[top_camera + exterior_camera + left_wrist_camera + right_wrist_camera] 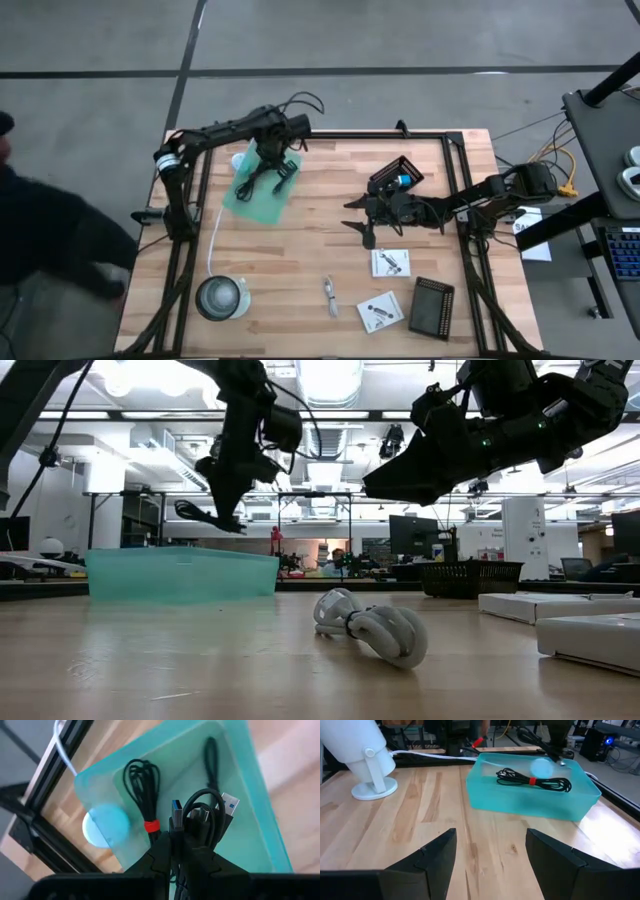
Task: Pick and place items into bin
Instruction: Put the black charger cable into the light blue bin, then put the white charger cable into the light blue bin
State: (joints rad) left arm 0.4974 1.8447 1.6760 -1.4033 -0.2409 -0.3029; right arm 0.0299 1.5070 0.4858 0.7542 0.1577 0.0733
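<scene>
On the wooden table (300,250) I hold my left gripper (181,851) closed on a black cable (202,815) above the teal bin (258,195); my right gripper (490,852) waits partly open, empty.

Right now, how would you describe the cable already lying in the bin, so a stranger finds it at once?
Find the teal bin at the table's far left. Inside lies a black coiled cable, apart from the USB cable held above by the left gripper. Only it wears a red tie.
</scene>
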